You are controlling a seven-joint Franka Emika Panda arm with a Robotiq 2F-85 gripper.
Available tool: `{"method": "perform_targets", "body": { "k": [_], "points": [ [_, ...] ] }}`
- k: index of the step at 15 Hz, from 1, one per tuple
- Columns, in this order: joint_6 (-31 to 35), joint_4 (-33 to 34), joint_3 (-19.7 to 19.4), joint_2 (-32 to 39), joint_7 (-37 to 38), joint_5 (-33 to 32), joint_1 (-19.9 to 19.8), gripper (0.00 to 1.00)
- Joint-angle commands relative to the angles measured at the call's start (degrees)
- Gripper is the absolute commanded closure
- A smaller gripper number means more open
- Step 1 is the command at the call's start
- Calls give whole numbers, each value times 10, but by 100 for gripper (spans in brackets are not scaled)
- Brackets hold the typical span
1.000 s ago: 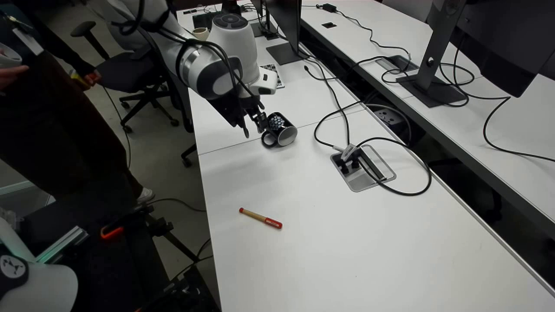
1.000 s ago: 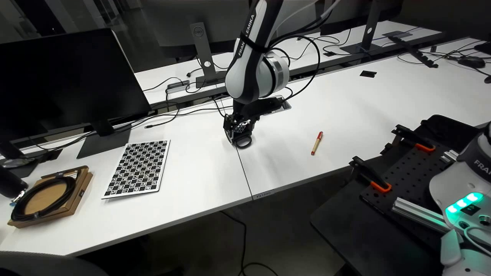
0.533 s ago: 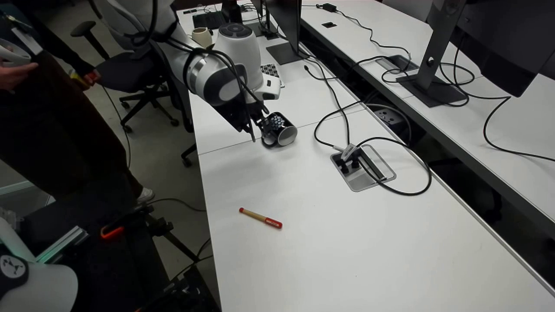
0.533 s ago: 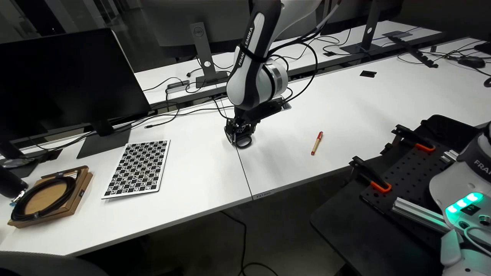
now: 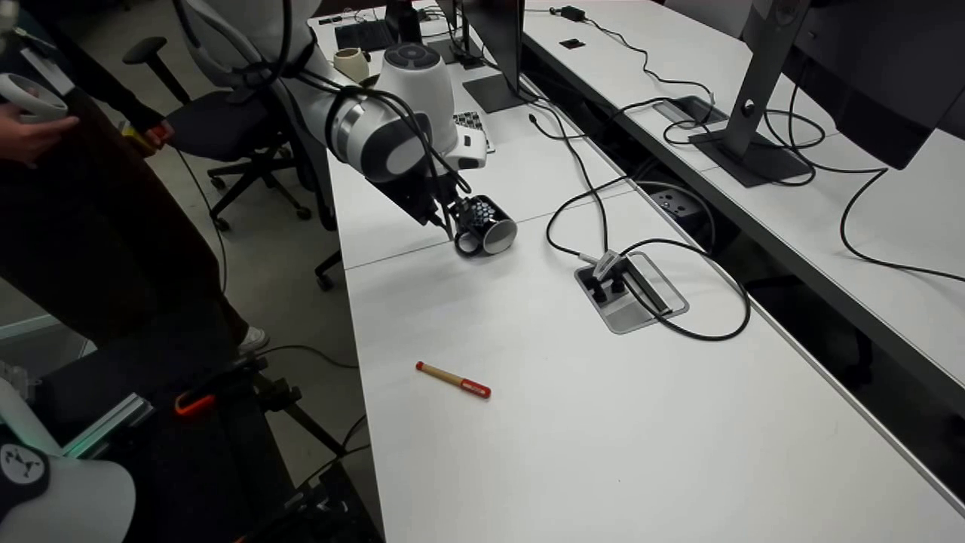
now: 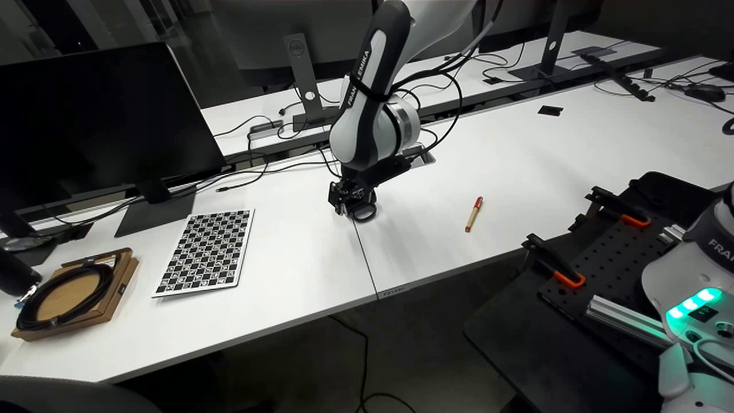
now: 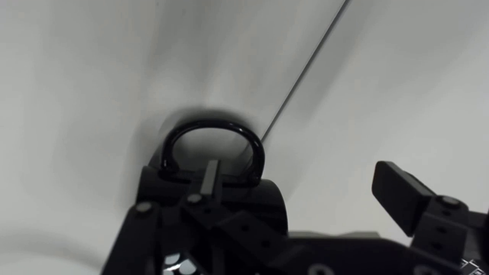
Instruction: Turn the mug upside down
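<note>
1. Arm [image 5: 392, 143] and gripper [image 7: 303, 186] have been shifted slightly since a second ago; mug [image 5: 494, 220] looks unmoved.
2. White controller [image 5: 49, 111] gripped in a person's hand [image 5: 34, 139] has been shifted too.
3. Mug is laid on its side on the white table [image 5: 618, 445], at the seam [image 6: 365, 258]; in an exterior view its pale interior is turned toward the camera.
4. Gripper is released, fingers [image 7: 397, 198] spread wide. In the wrist view, one finger is lined up over the mug by its handle [image 7: 214, 123]; the other is held well off to the side. Whether the mug is touched cannot be told.
5. Pen [image 5: 452, 379] is seen in both exterior views, laid well apart from the mug.
6. Checkerboard panel [image 6: 206, 249] is set on the same table, near a monitor [image 6: 109, 120].
</note>
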Motion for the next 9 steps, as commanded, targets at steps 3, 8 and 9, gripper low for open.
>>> {"method": "perform_targets", "body": {
  "k": [3,8,9],
  "points": [
    [-9,38,-4,31,-3,-14,5,0],
    [-18,59,-1,51,0,-10,2,0],
    [-18,63,-3,54,2,-11,4,0]
  ]
}}
